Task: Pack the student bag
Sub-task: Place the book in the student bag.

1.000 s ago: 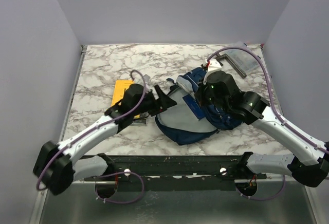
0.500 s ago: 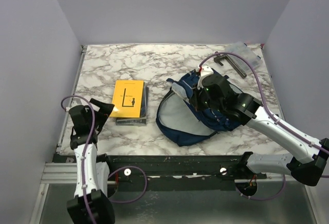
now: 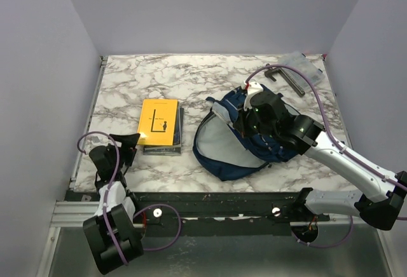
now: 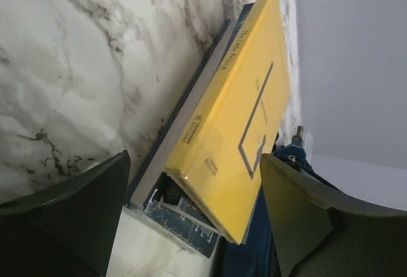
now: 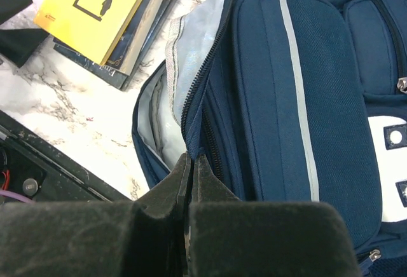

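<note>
The student bag (image 3: 219, 147) is a navy backpack lying at the table's middle right, its main compartment gaping toward the left with pale grey lining showing. My right gripper (image 3: 245, 121) is shut on the fabric edge beside the zipper; in the right wrist view the jaws (image 5: 193, 157) pinch that navy edge of the bag (image 5: 286, 93). A yellow book (image 3: 158, 121) lies on a dark blue book (image 3: 162, 149) left of the bag. My left gripper (image 3: 121, 147) is open at the near left, short of the books, with the yellow book (image 4: 235, 112) ahead between its fingers (image 4: 194, 159).
A black L-shaped object (image 3: 284, 77) and a clear pouch (image 3: 306, 65) lie at the back right corner. Pale walls close in the left, right and back sides. A black rail (image 3: 222, 201) runs along the table's near edge.
The left arm has pulled back from the bag's opening to the near left corner, its gripper open. The right gripper has kept its hold on the bag.
</note>
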